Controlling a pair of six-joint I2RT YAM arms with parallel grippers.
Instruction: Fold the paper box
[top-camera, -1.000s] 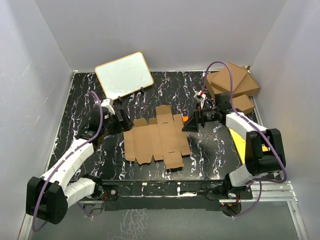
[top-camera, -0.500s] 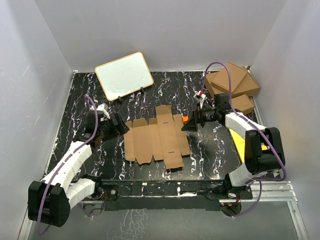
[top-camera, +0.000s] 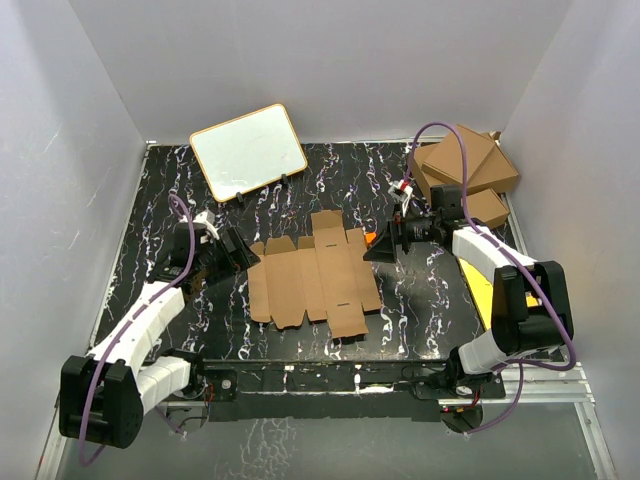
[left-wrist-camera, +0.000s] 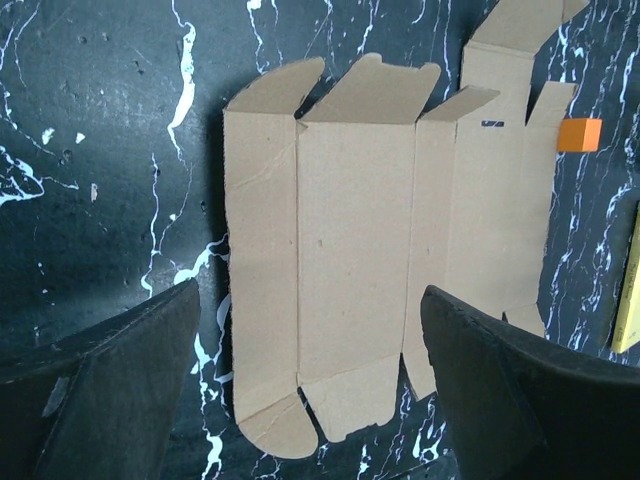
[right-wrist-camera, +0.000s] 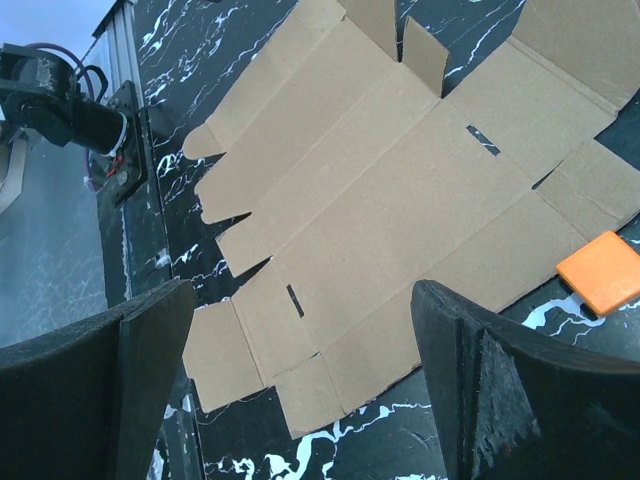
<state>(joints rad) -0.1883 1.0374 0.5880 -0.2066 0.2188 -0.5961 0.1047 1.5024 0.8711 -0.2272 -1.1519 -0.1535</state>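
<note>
- The paper box (top-camera: 315, 278) is seen lying flat and unfolded on the middle of the black marbled table (top-camera: 420, 300), its creased panels and tabbed flaps spread out.
- The left gripper (top-camera: 238, 253) is held just beside the left edge of the sheet. Its 2 fingers (left-wrist-camera: 110, 390) are spread wide and nothing is gripped between them.
- The right gripper (top-camera: 375, 248) is held at the far right corner of the sheet. Its 2 fingers are likewise parted wide, and nothing is held.
- In both wrist views the cardboard is framed between the dark fingers; whether any finger touches it cannot be told.
- 2 narrow slots are cut into the panels, as shown in the right wrist view.
- A small orange block (top-camera: 371, 238) is seen on the table just beside the right edge of the box, close to the right gripper.
- A whiteboard (top-camera: 248, 150) is propped at the far left of the table, and brown cartons (top-camera: 465, 165) are stacked at the far right corner.
- A yellow sheet (top-camera: 478, 285) is partly covered by the right arm.
</note>
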